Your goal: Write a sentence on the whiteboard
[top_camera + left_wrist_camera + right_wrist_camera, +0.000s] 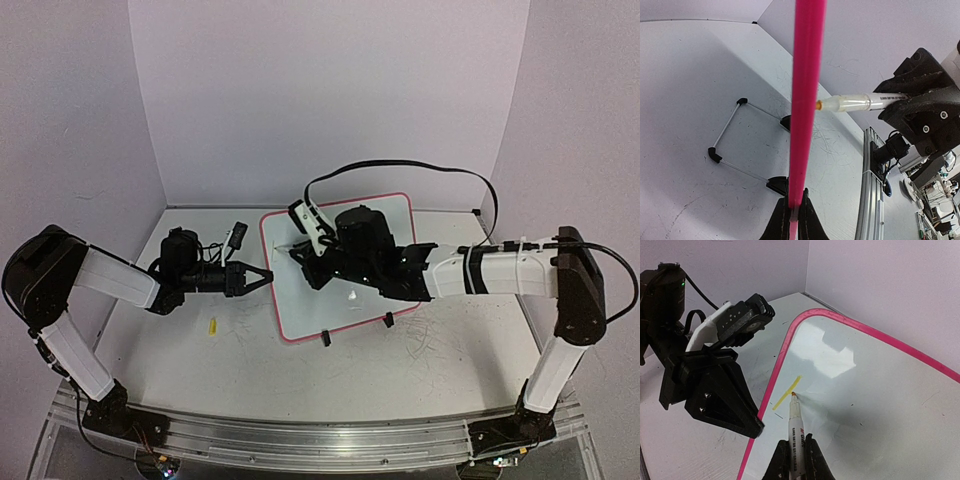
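Left gripper [794,202] clamps the pink-rimmed whiteboard [805,100] edge; right gripper [795,452] grips a white marker [795,422], print unreadable, touching one yellow stroke [787,393]

The marker [795,432] bears small print, too blurred to read.

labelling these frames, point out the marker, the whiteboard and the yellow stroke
marker [795,427]: right wrist view, mid barrel
whiteboard [782,355]: right wrist view, left pink rim
yellow stroke [786,393]: right wrist view, middle of the line
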